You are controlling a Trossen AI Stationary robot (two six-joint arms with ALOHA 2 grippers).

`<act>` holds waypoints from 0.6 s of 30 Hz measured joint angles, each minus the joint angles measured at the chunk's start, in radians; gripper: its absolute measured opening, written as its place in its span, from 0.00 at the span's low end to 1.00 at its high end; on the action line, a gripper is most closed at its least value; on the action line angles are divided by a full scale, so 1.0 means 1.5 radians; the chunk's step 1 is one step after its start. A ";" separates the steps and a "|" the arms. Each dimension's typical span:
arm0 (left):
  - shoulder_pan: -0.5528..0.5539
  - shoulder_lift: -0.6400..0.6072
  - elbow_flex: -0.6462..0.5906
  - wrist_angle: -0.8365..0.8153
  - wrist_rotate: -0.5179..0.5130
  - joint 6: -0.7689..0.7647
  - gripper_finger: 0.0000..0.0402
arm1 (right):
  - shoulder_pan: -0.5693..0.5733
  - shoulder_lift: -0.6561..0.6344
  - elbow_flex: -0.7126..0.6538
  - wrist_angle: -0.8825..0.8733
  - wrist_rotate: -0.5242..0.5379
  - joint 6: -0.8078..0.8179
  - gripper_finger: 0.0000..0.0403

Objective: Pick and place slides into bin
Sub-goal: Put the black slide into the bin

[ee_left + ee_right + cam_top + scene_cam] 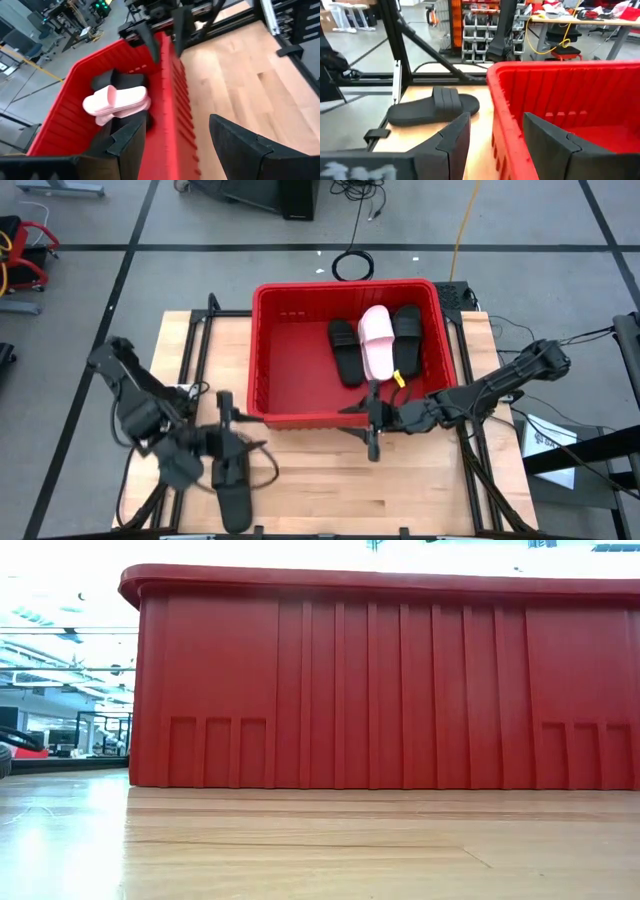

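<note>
The red bin (275,370) stands at the table's far middle. It holds black slides (345,352) and pale pink slides (377,345); they also show in the left wrist view (117,102). One black slide (233,490) lies flat on the table near the front edge, and shows in the right wrist view (432,107). My left gripper (224,420) is open and empty just left of the bin's near left corner. My right gripper (373,422) is open and empty. Its fingers stand on either side of the bin's near wall (505,130).
The bin's near wall (380,680) fills the low view. Dark frame rails (195,350) run along the table's left and right sides. Bare wood (330,490) lies between the bin and the front edge.
</note>
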 joint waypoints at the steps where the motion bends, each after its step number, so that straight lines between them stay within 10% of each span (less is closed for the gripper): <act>1: -0.012 0.009 0.000 0.000 -0.008 -0.011 0.56 | 0.001 0.006 -0.005 0.015 0.001 0.006 0.43; 18: -0.117 0.204 0.000 -0.076 -0.079 -0.211 0.56 | 0.050 0.037 -0.066 0.200 -0.054 0.034 0.43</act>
